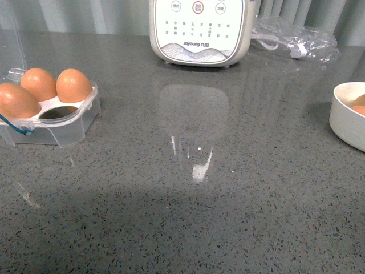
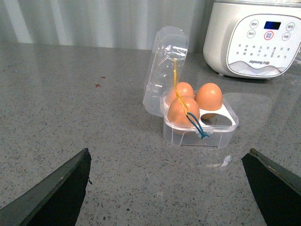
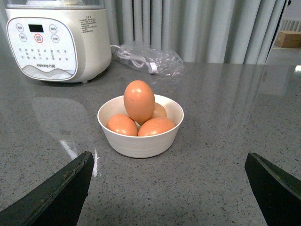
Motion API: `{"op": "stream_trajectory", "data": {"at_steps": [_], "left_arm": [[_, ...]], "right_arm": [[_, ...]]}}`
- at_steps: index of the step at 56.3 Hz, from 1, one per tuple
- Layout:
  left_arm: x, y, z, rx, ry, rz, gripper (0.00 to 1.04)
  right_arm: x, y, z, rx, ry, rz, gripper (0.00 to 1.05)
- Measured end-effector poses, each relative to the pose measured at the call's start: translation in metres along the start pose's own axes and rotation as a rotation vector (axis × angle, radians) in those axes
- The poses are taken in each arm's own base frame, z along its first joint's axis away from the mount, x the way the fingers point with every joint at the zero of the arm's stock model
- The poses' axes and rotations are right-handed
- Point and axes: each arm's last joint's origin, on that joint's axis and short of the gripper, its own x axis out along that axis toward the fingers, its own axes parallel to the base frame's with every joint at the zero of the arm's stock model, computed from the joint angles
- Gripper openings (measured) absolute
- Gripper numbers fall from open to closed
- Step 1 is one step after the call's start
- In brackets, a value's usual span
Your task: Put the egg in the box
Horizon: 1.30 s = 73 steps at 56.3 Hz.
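The clear box (image 1: pixel 68 124) stands at the table's left with its lid up. It holds three brown eggs, and its near right slot (image 1: pixel 59 112) is empty. In the left wrist view the box (image 2: pixel 221 136) shows the blue-yellow cord (image 2: pixel 192 120) draped over an egg. My left gripper (image 2: pixel 169 188) is open and empty, well short of the box. A white bowl (image 3: pixel 136 143) holds several brown eggs, with one egg (image 3: pixel 139 100) upright on top. My right gripper (image 3: pixel 169 188) is open and empty, short of the bowl. Neither gripper shows in the front view.
A white Joyoung cooker (image 1: pixel 199 31) stands at the back centre. A clear plastic bag with a white cable (image 1: pixel 296 40) lies at the back right. The bowl's rim (image 1: pixel 342 114) shows at the right edge of the front view. Grey curtains hang behind the table.
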Motion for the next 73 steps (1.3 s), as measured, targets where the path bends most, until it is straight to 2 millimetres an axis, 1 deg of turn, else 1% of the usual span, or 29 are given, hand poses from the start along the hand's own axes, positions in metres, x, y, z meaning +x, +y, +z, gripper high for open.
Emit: {"op": "stream_trajectory", "data": {"at_steps": [64, 66, 70, 73], "left_arm": [[0.0, 0.0, 0.0, 0.0, 0.0, 0.0, 0.98], [0.0, 0.0, 0.0, 0.0, 0.0, 0.0, 0.98], [0.0, 0.0, 0.0, 0.0, 0.0, 0.0, 0.98], [0.0, 0.0, 0.0, 0.0, 0.0, 0.0, 0.98]], "right_arm": [[0.0, 0.0, 0.0, 0.0, 0.0, 0.0, 0.98], [0.0, 0.0, -0.001, -0.009, 0.019, -0.018, 0.98], [0.002, 0.001, 0.001, -0.039, 0.084, -0.096, 0.98], [0.006, 0.002, 0.009, -0.049, 0.084, -0.085, 0.98]]}}
